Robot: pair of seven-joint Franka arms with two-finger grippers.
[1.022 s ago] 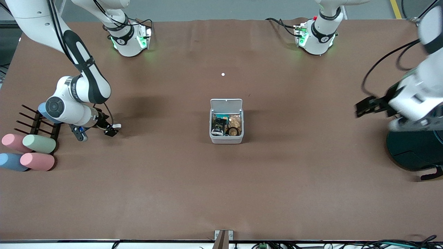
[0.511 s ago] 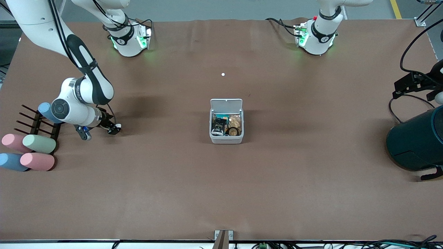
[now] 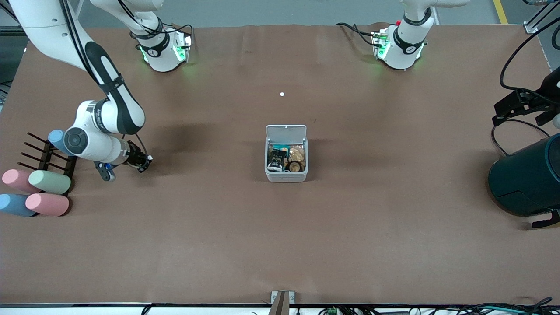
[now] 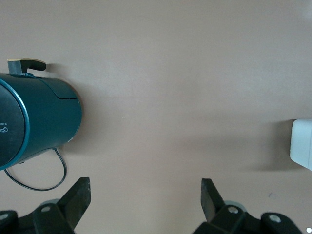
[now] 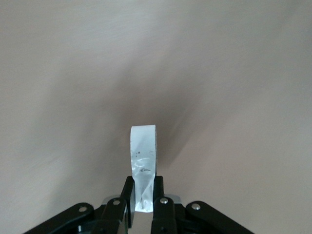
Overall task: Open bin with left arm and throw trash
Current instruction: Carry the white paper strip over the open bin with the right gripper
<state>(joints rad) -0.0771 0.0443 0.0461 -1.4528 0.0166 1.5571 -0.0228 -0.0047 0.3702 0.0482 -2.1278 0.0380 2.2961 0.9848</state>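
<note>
The white-grey bin [image 3: 286, 176] stands mid-table with its lid [image 3: 286, 131] swung up and open. Inside lie the black wrapper [image 3: 276, 157] and the brown tape ring [image 3: 294, 166]. My right gripper [image 3: 144, 164] is low over the table toward the right arm's end, shut on the curled white strip [image 5: 143, 163], which sticks out past its fingertips [image 5: 160, 187]. My left gripper [image 3: 501, 111] is up at the left arm's end of the table, open and empty [image 4: 145, 195]. The left wrist view shows one corner of the bin [image 4: 302, 148].
A large dark teal round container [image 3: 525, 183] lies at the left arm's end, also in the left wrist view [image 4: 39, 122]. Pastel cylinders [image 3: 48, 181] and a black rack [image 3: 43, 155] sit at the right arm's end. A tiny white dot [image 3: 281, 94] lies farther from the camera than the bin.
My left arm has drawn back from over the teal container toward the table's edge. My right gripper has shifted slightly with the strip. The bin has stayed open.
</note>
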